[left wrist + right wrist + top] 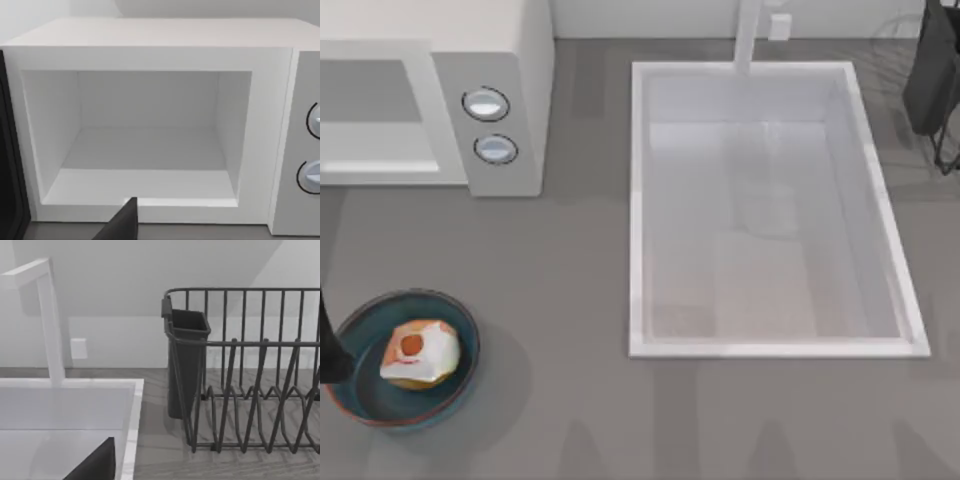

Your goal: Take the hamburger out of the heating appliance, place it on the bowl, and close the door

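Note:
The hamburger [418, 353] lies inside the blue bowl [460, 318] at the table's front left. The white microwave [525, 70] stands at the back left, its two round knobs [486, 104] on the grey panel. In the left wrist view its cavity [145, 145] is open and has nothing inside, and the dark door [9, 170] is swung out at the side. My left arm [327, 345] is at the left edge beside the bowl; a dark part of my left gripper [123, 226] points at the microwave's front sill. A dark part of my right gripper [96, 464] hangs over the sink's corner.
A large white sink [638, 200] with a tap [748, 35] takes up the middle and right of the table. A dark wire dish rack [250, 390] with a cutlery cup [184, 360] stands at the back right. Bare grey counter lies between the microwave, the bowl and the sink.

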Robot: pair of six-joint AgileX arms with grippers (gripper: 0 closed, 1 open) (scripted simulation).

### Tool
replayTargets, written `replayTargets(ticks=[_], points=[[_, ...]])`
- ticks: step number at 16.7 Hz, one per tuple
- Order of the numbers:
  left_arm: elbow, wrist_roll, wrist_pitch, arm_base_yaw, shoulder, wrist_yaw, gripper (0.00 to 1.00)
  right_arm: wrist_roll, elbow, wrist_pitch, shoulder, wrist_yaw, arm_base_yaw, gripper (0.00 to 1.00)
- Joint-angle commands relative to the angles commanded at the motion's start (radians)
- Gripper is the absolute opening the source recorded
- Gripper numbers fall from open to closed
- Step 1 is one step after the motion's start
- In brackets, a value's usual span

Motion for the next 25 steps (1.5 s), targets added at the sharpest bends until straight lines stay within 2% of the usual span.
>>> replayTargets(ticks=[9, 19, 25], points=[[0.000, 0.000, 0.000, 0.000, 0.000, 0.000, 0.02, 0.000, 0.000, 0.000, 0.000, 0.000, 0.000, 1.00], [0.003, 0.000, 0.001, -0.002, 0.004, -0.002, 0.00, 0.000, 0.000, 0.000, 0.000, 0.000, 0.000, 1.00], [0.052, 0.001, 0.020, -0.040, 0.072, -0.039, 0.00, 0.000, 0.000, 0.000, 0.000, 0.000, 0.000, 1.00]])
